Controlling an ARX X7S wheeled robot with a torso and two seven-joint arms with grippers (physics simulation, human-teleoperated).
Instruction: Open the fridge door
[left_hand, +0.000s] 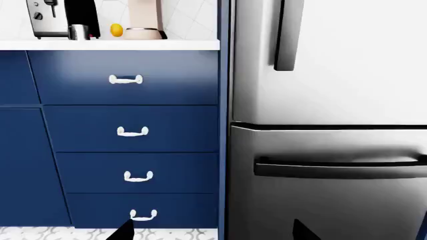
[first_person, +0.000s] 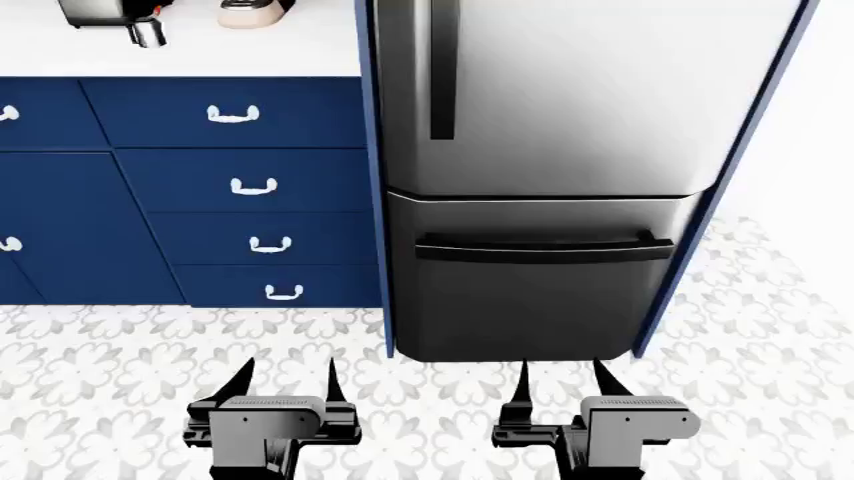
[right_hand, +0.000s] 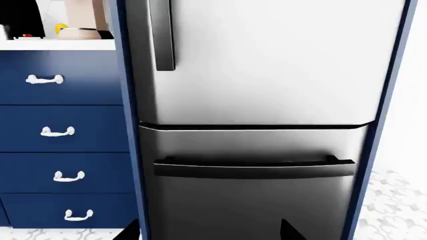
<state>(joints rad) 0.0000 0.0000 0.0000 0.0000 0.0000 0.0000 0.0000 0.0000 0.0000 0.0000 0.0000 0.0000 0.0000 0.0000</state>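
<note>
The fridge door (first_person: 574, 90) is a tall brushed-steel upper panel, closed, with a vertical black bar handle (first_person: 443, 70) near its left edge. The door also fills the top of the left wrist view (left_hand: 347, 60) and the right wrist view (right_hand: 273, 60); its handle (left_hand: 289, 35) (right_hand: 162, 35) shows in each. Both grippers sit low over the floor, well short of the fridge. My left gripper (first_person: 284, 378) is open, its fingertips apart with nothing between them. My right gripper (first_person: 567, 381) is open too and empty.
Below the door is the darker freezer drawer (first_person: 534, 290) with a horizontal black handle (first_person: 541, 250). Navy cabinet drawers (first_person: 240, 180) with white handles stand left of the fridge, under a white counter (first_person: 174, 55) with appliances. A blue side panel (first_person: 727, 180) frames the fridge's right. Patterned tile floor (first_person: 427, 400) lies below.
</note>
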